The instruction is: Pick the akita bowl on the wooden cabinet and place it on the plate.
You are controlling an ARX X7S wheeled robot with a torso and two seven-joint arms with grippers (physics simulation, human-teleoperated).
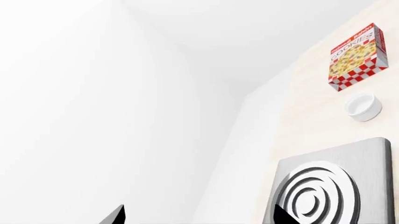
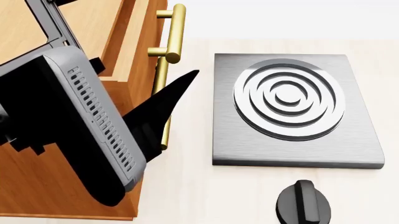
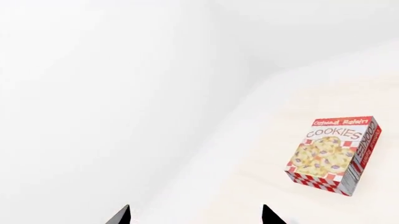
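Left end effector: (image 1: 196, 215) we see its two dark fingertips spread apart at the bottom of the left wrist frame, with nothing between them; in the head frame its grey and black body fills the left side, in front of the wooden cabinet (image 2: 134, 56).
Right end effector: (image 3: 196, 214) two dark tips also stand spread at the bottom of the right wrist frame, holding nothing.
Akita bowl: we find no dark bowl in any frame; the cabinet top is cut off at the upper left of the head frame, so we cannot tell where the bowl is.
Plate: not visible in any frame.
White bowl: (image 1: 363, 106) a small white one sits on the table (image 2: 187, 186) at the right of the left wrist frame, between the cookie box (image 1: 356, 56) and the stove plate (image 2: 293, 109).
Progress: neither arm carries the bowl, and with bowl and plate both out of sight we judge that these frames cannot settle whether it sits on the plate.
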